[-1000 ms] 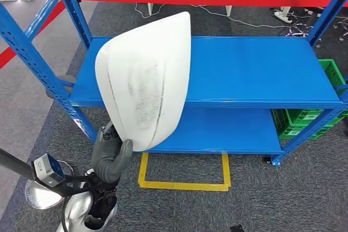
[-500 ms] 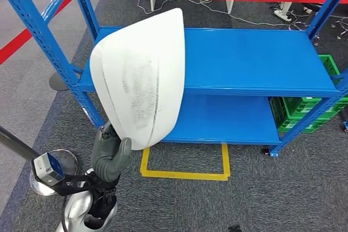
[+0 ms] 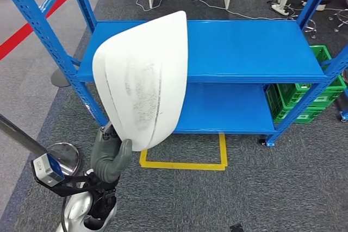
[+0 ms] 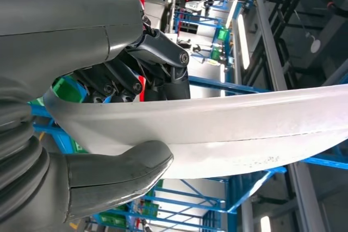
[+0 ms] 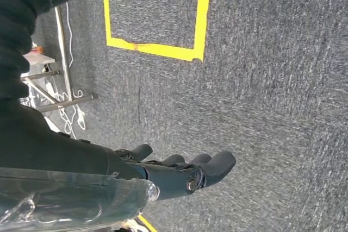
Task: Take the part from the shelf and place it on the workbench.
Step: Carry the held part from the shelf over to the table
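1. Sliding across your head view since the earlier frames is the whole scene: the blue shelf (image 3: 246,52) and the yellow floor marking (image 3: 185,164) are shifting, which reads as the camera turning, while the part (image 3: 143,80) is staying at the same place against the left hand (image 3: 109,158).
2. You are holding the part clear of the shelf, in the air in front of its left end; nothing is carrying it but the hand.
3. Look at the grip: the left hand's thumb (image 4: 123,172) is pressing one face of the part's lower edge and the dark fingers (image 4: 119,80) are clamping the other face, pinching the white shell between them.
4. The part's long axis is running up and away from the fingers, its broad end pointing toward the shelf's far edge, so most of its bulk is overhanging the grip.
5. Your right hand (image 5: 180,172) is hanging over the grey carpet (image 5: 266,107), fingers slightly apart and holding nothing; the left is the one doing the work.
6. No workbench is showing yet, so I judge you are needing to keep turning; the shelf's blue left uprights (image 3: 45,31) are near the part, while the carpet on the right is giving you the open room.
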Controlling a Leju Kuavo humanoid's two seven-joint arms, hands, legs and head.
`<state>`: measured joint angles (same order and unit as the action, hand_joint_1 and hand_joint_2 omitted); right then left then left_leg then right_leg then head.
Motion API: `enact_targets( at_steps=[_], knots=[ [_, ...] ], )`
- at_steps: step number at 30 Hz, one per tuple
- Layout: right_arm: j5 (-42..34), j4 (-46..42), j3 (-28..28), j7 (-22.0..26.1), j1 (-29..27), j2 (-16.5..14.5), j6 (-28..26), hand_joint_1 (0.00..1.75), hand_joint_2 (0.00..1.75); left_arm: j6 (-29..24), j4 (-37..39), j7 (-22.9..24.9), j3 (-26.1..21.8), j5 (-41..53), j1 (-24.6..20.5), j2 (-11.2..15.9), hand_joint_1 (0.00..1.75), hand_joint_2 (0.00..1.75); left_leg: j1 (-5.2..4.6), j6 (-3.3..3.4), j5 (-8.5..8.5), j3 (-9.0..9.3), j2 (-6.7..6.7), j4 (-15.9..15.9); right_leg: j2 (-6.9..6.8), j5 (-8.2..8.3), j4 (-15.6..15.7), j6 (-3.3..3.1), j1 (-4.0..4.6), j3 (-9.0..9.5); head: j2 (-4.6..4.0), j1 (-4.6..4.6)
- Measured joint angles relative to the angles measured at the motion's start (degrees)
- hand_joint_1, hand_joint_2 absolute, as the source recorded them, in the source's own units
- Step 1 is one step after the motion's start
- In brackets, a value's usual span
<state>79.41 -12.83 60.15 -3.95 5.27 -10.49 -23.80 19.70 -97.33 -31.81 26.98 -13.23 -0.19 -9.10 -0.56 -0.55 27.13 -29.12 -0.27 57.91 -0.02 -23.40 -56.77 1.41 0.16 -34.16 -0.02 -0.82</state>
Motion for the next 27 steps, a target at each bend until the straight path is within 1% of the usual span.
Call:
enact_targets(
  at_steps=[1, 2, 3, 4, 5, 6, 8, 9, 10, 11, 12, 13, 14, 15, 16, 17, 18, 19, 20, 21, 22, 23, 24, 25, 26, 27],
  knots=[
    [0.0, 0.0, 0.0, 0.0, 0.0, 0.0, 0.0, 0.00, 1.75, 0.0, 0.0, 0.0, 0.0, 0.0, -0.1, 0.0, 1.75, 1.75, -0.12, 0.19, 0.21, 1.19, 0.00, -2.2, -0.02, 0.40, 0.0, 0.27, 0.05, -0.27, 0.00, -0.01],
    [0.0, 0.0, 0.0, 0.1, 0.0, 0.0, 0.0, 0.00, 1.75, 0.0, 0.0, 0.0, 0.0, 0.0, -0.1, 0.0, 1.75, 1.75, -0.18, 0.30, 0.34, 1.36, -0.01, -3.1, -0.06, 0.82, -0.1, 0.56, 0.06, -0.58, 0.00, -0.02],
    [0.0, 0.0, 0.0, 0.1, 0.0, 0.0, 0.0, 0.00, 1.75, 0.0, 0.0, 0.1, 0.1, 0.0, -0.1, 0.0, 1.75, 1.75, -0.10, 0.54, 0.19, 1.00, 0.02, -3.3, -0.06, 1.07, -0.2, 0.87, 0.05, -0.97, 0.00, -0.03],
    [0.0, 0.0, 0.0, 0.1, 0.0, 0.0, 0.0, 0.00, 1.75, 0.0, 0.0, 0.1, 0.1, 0.0, -0.1, 0.0, 1.75, 1.75, -0.01, 0.86, -0.10, 0.57, 0.07, -3.4, -0.05, 0.60, -0.6, 1.18, 0.02, -1.51, 0.00, -0.07],
    [0.0, 0.0, 0.0, 0.1, -0.1, 0.0, 0.0, 0.00, 1.75, 0.0, 0.0, 0.1, 0.1, 0.0, -0.1, -0.1, 1.75, 1.75, 0.10, 1.26, -0.49, 0.11, 0.13, -3.5, -0.02, -0.80, -1.9, 1.52, 0.01, -2.22, 0.00, -0.19],
    [0.0, 0.0, 0.0, 0.1, -0.2, 0.0, 0.0, 0.00, 1.75, 0.0, 0.0, 0.1, 0.1, 0.0, -0.1, -0.1, 1.75, 1.75, 0.21, 1.65, -0.95, -0.35, 0.18, -3.5, 0.02, -3.00, -4.4, 1.82, -0.01, -3.17, 0.00, -0.30],
    [0.0, 0.0, 0.0, 0.1, -0.3, 0.0, 0.0, 0.00, 1.75, 0.0, 0.0, 0.2, 0.1, 0.0, -0.1, -0.1, 1.75, 1.75, 0.14, 2.01, -1.82, -1.31, 0.22, -3.5, 0.05, -7.98, -12.1, 2.31, -0.11, -5.43, 0.00, -0.46],
    [0.0, 0.0, 0.0, 0.1, -0.3, 0.0, 0.0, 0.00, 1.75, 0.0, 0.0, 0.2, 0.1, 0.0, -0.1, -0.1, 1.75, 1.75, 0.11, 2.02, -2.25, -1.85, 0.23, -3.4, 0.05, -9.28, -15.4, 2.47, -0.14, -6.16, 0.00, -0.46],
    [0.0, 0.0, 0.0, 0.1, -0.3, 0.0, 0.0, 0.00, 1.75, 0.0, 0.0, 0.2, 0.1, 0.0, 0.0, -0.1, 1.75, 1.75, 0.10, 2.00, -2.68, -2.43, 0.23, -3.3, 0.04, -9.36, -17.1, 2.59, -0.16, -6.10, 0.00, -0.46],
    [0.0, 0.0, 0.0, 0.1, -0.3, 0.0, 0.0, 0.00, 1.75, 0.0, 0.0, 0.2, 0.1, 0.0, 0.0, -0.1, 1.75, 1.75, 0.10, 1.94, -3.08, -3.04, 0.23, -3.2, 0.04, -8.29, -16.7, 2.66, -0.21, -5.00, 0.00, -0.46],
    [0.0, 0.0, 0.0, 0.1, -0.3, 0.0, 0.0, 0.00, 1.75, 0.0, 0.0, 0.2, 0.1, 0.0, 0.0, -0.1, 1.75, 1.75, 0.13, 1.80, -3.41, -3.64, 0.21, -3.0, 0.04, -6.57, -14.1, 2.69, -0.26, -2.84, 0.00, -0.46],
    [0.0, 0.0, 0.0, 0.1, -0.2, 0.0, 0.0, 0.00, 1.75, 0.0, 0.0, 0.2, 0.1, 0.0, 0.0, -0.1, 1.75, 1.75, 0.15, 1.60, -3.70, -4.18, 0.19, -2.7, 0.04, -5.25, -10.1, 2.72, -0.35, -0.06, 0.00, -0.48],
    [0.0, 0.0, 0.0, 0.1, -0.1, 0.0, 0.0, 0.00, 1.75, 0.0, 0.0, 0.2, 0.0, 0.0, 0.0, -0.1, 1.75, 1.75, 0.11, 1.34, -3.95, -4.69, 0.16, -2.4, 0.11, -4.75, -5.8, 2.68, -0.34, 2.82, 0.00, -0.48],
    [0.0, 0.0, -0.1, 0.2, 0.1, 0.0, 0.0, 0.00, 1.75, 0.0, 0.0, 0.2, 0.0, 0.0, -0.1, -0.1, 1.75, 1.75, 0.06, 1.04, -4.25, -5.03, 0.16, -2.2, 0.24, -4.76, -2.5, 2.46, -0.31, 4.82, 0.00, -0.43],
    [0.0, 0.0, -0.1, 0.2, 0.2, 0.0, 0.0, 0.00, 1.75, 0.0, 0.0, 0.2, 0.0, 0.0, -0.1, -0.1, 1.75, 1.75, 0.01, 0.74, -4.59, -5.27, 0.16, -2.0, 0.39, -5.16, -0.6, 2.17, -0.22, 5.90, 0.00, -0.44],
    [0.0, 0.0, -0.1, 0.3, 0.2, 0.0, 0.0, 0.00, 1.75, 0.0, 0.0, 0.2, 0.0, 0.0, -0.1, -0.1, 1.75, 1.75, -0.03, 0.44, -4.96, -5.44, 0.18, -2.0, 0.52, -5.28, 0.1, 1.75, -0.09, 6.15, 0.00, -0.41],
    [0.0, 0.0, -0.2, 0.3, 0.2, -0.1, 0.0, 0.00, 1.75, 0.0, 0.0, 0.2, 0.1, 0.0, -0.1, -0.1, 1.75, 1.75, -0.03, 0.15, -5.33, -5.54, 0.18, -2.0, 0.55, -4.97, 0.0, 1.20, -0.11, 5.61, 0.00, -0.39],
    [0.0, 0.0, -0.2, 0.3, 0.2, -0.1, 0.0, 0.00, 1.75, 0.0, 0.0, 0.2, 0.1, 0.0, -0.1, -0.1, 1.75, 1.75, 0.00, -0.16, -5.12, -5.81, 0.18, -1.8, 0.49, -4.62, 0.0, 0.70, -0.17, 5.26, 0.00, -0.46],
    [0.0, 0.0, -0.2, 0.3, 0.2, -0.1, 0.1, 0.00, 1.75, 0.0, 0.0, 0.2, 0.1, 0.0, -0.1, -0.1, 1.75, 1.75, 0.02, -0.49, -4.03, -6.26, 0.16, -1.0, 0.41, -4.15, 0.0, 0.12, -0.26, 4.81, 0.00, -0.38],
    [0.0, 0.0, -0.2, 0.3, 0.2, -0.1, 0.1, 0.00, 1.75, 0.0, 0.0, 0.2, 0.1, 0.0, -0.1, -0.1, 1.75, 1.75, 0.06, -0.81, -1.97, -7.03, 0.16, 0.9, 0.33, -3.61, 0.1, -0.38, -0.37, 4.26, 0.00, -0.29],
    [0.0, 0.0, -0.3, 0.3, 0.2, -0.2, 0.1, 0.00, 1.75, 0.0, 0.0, 0.2, 0.1, 0.0, -0.1, 0.0, 1.75, 1.75, 0.15, -1.10, 0.82, -8.15, 0.16, 4.1, 0.28, -3.06, 0.1, -0.72, -0.39, 3.74, 0.00, -0.21],
    [0.0, 0.0, -0.3, 0.3, 0.3, -0.2, 0.1, 0.00, 1.75, 0.0, 0.0, 0.2, 0.1, 0.0, -0.1, 0.0, 1.75, 1.75, 0.22, -1.33, 3.54, -9.38, 0.15, 8.1, 0.26, -2.50, 0.1, -0.91, -0.38, 3.01, 0.00, -0.09],
    [0.0, 0.0, -0.3, 0.3, 0.3, -0.2, 0.1, 0.00, 1.75, 0.0, 0.0, 0.2, 0.1, 0.0, -0.1, 0.0, 1.75, 1.75, 0.28, -1.49, 5.38, -10.41, 0.16, 11.9, 0.21, -1.95, 0.1, -0.96, -0.36, 2.28, 0.00, -0.06],
    [0.0, 0.0, -0.3, 0.3, 0.2, -0.2, 0.1, 0.00, 1.75, 0.0, 0.0, 0.2, 0.1, 0.0, 0.0, 0.0, 1.75, 1.75, 0.30, -1.56, 5.95, -10.82, 0.16, 14.4, 0.16, -1.44, 0.0, -0.95, -0.33, 1.57, 0.00, -0.06],
    [0.0, 0.0, -0.3, 0.3, 0.2, -0.2, 0.1, 0.00, 1.75, 0.0, 0.0, 0.2, 0.0, 0.0, 0.0, 0.1, 1.75, 1.75, 0.30, -1.54, 5.23, -10.32, 0.16, 15.1, 0.11, -0.94, 0.0, -0.88, -0.31, 0.90, 0.00, -0.05],
    [0.0, 0.0, -0.3, 0.3, 0.2, -0.2, 0.1, 0.00, 1.75, 0.0, 0.0, 0.2, 0.0, 0.0, 0.0, 0.1, 1.75, 1.75, 0.30, -1.44, 3.63, -8.73, 0.16, 13.6, 0.09, -0.45, 0.0, -0.77, -0.29, 0.30, 0.00, -0.06]
  ],
)
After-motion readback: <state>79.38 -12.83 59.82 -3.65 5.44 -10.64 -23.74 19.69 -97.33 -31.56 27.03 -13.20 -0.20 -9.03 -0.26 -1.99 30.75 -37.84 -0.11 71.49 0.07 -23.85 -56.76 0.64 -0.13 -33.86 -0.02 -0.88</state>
